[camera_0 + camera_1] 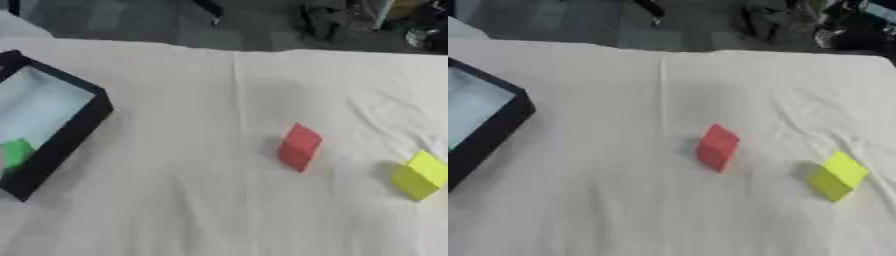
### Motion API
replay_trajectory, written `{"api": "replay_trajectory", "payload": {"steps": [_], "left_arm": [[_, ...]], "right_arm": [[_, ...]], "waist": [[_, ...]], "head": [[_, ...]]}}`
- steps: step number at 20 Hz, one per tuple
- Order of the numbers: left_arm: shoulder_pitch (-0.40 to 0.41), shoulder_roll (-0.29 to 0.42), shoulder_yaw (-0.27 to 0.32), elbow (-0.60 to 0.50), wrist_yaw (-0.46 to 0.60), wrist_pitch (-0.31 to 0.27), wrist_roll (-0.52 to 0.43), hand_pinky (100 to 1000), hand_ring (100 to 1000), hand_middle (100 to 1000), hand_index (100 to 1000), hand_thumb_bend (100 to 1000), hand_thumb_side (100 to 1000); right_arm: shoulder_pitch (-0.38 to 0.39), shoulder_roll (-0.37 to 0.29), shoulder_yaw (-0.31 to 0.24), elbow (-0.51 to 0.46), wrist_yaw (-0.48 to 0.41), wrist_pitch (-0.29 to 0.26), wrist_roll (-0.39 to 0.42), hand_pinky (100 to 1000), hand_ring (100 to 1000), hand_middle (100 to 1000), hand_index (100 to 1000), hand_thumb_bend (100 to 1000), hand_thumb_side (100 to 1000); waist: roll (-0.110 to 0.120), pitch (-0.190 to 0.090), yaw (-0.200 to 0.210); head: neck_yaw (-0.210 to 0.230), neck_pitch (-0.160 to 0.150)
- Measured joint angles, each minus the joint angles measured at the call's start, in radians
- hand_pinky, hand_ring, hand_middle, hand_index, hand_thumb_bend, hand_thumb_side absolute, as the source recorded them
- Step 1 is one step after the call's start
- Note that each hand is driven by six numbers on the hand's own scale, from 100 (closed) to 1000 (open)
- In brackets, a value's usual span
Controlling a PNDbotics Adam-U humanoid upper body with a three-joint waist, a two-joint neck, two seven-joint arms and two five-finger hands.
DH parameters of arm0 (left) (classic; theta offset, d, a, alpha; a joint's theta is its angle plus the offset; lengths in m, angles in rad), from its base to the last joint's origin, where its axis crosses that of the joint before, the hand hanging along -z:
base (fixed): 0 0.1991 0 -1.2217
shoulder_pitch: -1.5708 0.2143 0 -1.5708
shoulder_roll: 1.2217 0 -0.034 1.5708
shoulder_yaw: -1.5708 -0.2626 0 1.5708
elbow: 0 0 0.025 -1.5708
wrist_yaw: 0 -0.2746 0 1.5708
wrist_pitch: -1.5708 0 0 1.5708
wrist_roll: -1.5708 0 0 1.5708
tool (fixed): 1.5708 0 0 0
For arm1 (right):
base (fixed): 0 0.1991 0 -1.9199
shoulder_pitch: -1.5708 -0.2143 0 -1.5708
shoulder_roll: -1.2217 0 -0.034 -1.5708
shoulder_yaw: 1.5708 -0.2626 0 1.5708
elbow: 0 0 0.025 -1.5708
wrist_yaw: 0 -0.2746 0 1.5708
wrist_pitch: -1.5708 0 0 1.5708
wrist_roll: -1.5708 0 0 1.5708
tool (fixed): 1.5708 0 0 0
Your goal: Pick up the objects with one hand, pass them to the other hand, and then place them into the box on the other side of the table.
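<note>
Inside black box (83, 127), far left: green block (16, 151).

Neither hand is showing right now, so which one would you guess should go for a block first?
Probably the right hand. The red block and yellow block both lie on the table's right part, while the black box, with something green inside, sits at the left. Then the left hand would do the placing.

No readable text, labels, brands or nos. anywhere — red block (299, 146), yellow block (420, 175) and green block (15, 152) have plain faces, the black-walled box (66, 137) carries no marking, and the white-clothed surface (201, 200) is unprinted — nothing legible.
</note>
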Motion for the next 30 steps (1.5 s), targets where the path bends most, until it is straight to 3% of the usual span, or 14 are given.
{"api": "replay_trajectory", "payload": {"steps": [4,9,15,18,22,30], "left_arm": [[0.007,0.0,0.0,0.002,-0.015,-0.006,-0.016,759,921,896,842,180,639],[0.017,0.001,-0.002,0.008,-0.021,-0.005,-0.016,757,916,889,835,167,642],[0.026,0.01,-0.002,0.014,-0.029,-0.001,-0.011,756,914,883,829,161,646],[0.03,0.01,-0.002,0.015,-0.031,0.001,-0.007,755,913,881,826,154,650],[0.034,0.011,-0.002,0.017,-0.032,0.006,-0.002,755,913,879,824,152,652],[0.034,0.019,-0.002,0.02,-0.032,0.013,0.007,754,909,872,820,147,653]], "right_arm": [[-0.001,-0.042,-0.002,0.064,0.019,-0.045,0.119,896,925,902,939,136,580],[0.027,-0.084,-0.007,0.092,0.025,-0.087,0.2,893,916,891,935,203,566],[0.126,-0.113,-0.01,0.08,-0.03,-0.109,0.209,893,908,879,937,202,589],[0.175,-0.113,-0.022,0.058,-0.073,-0.118,0.195,892,893,862,937,185,577],[0.226,-0.113,-0.043,0.022,-0.135,-0.123,0.184,896,891,858,941,188,563],[0.372,-0.1,-0.075,-0.072,-0.171,-0.125,0.188,903,870,828,929,226,439]], "waist": [[-0.001,0.0,-0.005],[-0.013,0.0,-0.016],[-0.031,-0.016,-0.033],[-0.031,-0.016,-0.04],[-0.031,-0.016,-0.045],[-0.031,-0.016,-0.055]], "head": [[0.0,0.0],[-0.001,0.003],[-0.019,0.044],[-0.028,0.051],[-0.04,0.05],[-0.053,0.034]]}}
